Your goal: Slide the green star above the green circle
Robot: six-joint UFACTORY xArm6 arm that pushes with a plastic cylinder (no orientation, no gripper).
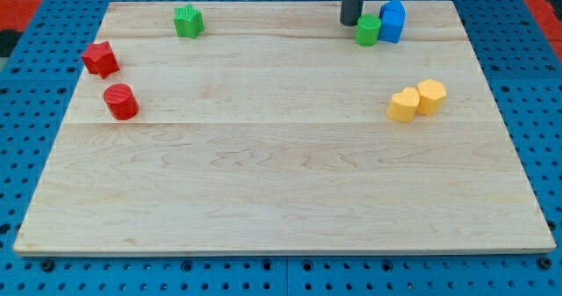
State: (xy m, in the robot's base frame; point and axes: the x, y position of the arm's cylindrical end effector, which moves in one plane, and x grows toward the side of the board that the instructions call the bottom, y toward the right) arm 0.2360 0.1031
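The green star (188, 21) sits near the top edge of the wooden board (281, 182), left of centre. The green circle (368, 30), a short cylinder, stands at the top right and touches a blue block (392, 20) on its right. My tip (351, 22) is the lower end of the dark rod at the view's top, just left of the green circle, close to it or touching it. The tip is far to the right of the green star.
A red star (101, 59) and a red cylinder (121, 101) sit at the left side. Two yellow blocks, a heart-like one (404, 105) and a hexagon (431, 96), touch each other at the right. Blue pegboard (536, 85) surrounds the board.
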